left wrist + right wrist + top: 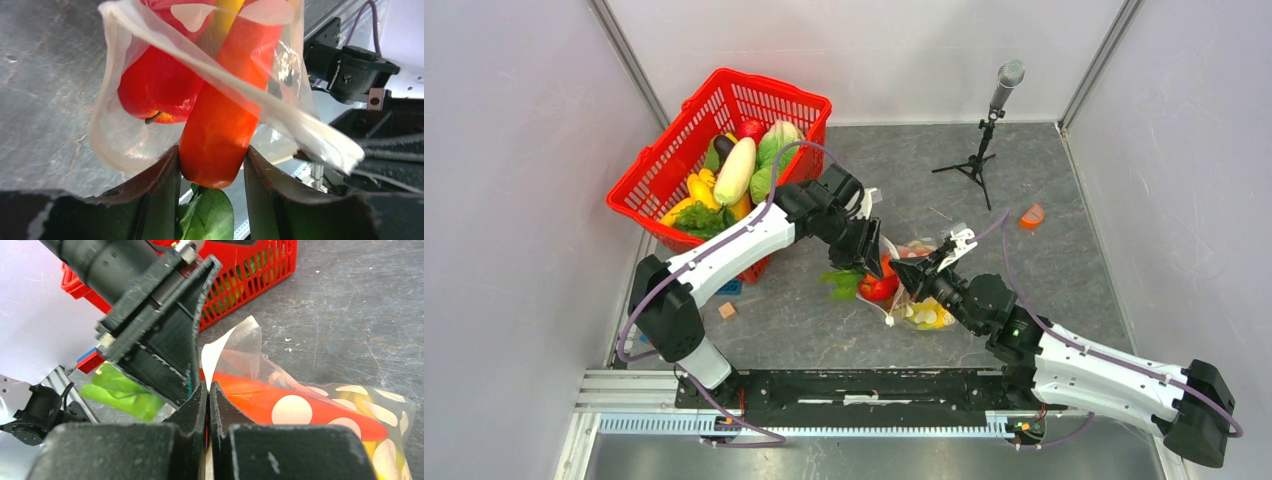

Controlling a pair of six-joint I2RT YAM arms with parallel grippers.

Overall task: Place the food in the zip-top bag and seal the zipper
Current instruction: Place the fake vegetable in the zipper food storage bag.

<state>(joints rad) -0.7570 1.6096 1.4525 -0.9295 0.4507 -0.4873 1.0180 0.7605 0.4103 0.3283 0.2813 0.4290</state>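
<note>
My left gripper (212, 165) is shut on a long orange-red food piece (220, 125) with green leaves (207, 215) at its near end. The piece's far end is inside the mouth of the zip-top bag (125, 145), next to a red tomato-like food (155, 85). In the top view the left gripper (869, 262) is at the bag's (924, 300) left end, with the leaves (844, 283) outside it. My right gripper (207, 390) is shut on the bag's rim (220, 350) and holds the mouth up. The dotted bag (350, 405) holds yellow food further in. The zipper strip (280, 115) hangs open.
A red basket (794, 100) with several vegetables stands at the back left. A microphone on a tripod (989, 130) stands at the back. An orange piece (1031, 215) lies at the right. A wooden cube (727, 310) and a blue brick (90, 360) lie near the basket.
</note>
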